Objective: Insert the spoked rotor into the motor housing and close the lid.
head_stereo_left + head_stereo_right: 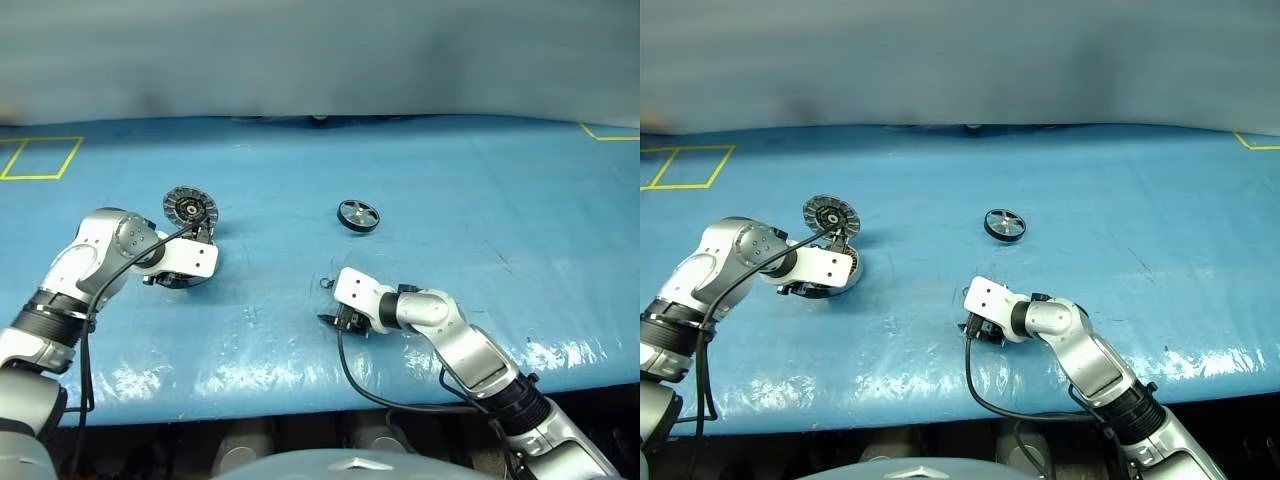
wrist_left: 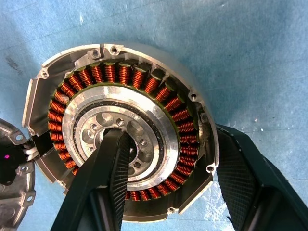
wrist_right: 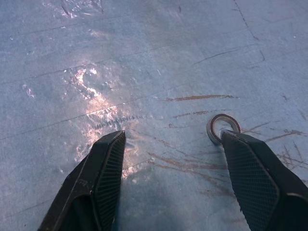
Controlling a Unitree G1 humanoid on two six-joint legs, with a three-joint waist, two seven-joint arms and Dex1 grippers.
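Motor housing (image 2: 120,134) sits far left under my left gripper (image 2: 173,159), one finger in the hub, one outside the wall, jaws not clamped; lid (image 1: 189,207) tipped up behind. Spoked rotor (image 1: 358,215) lies mid-table, untouched; I'd judge moving the housing toward mid-table comes next. Right gripper (image 3: 173,163) open, empty, beside a tiny ring (image 3: 223,126). Lid joint barely readable.

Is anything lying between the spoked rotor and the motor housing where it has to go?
Nothing visible does: bare blue table separates the spoked rotor from the motor housing, whose lid stands open. The left pincer straddles the housing.
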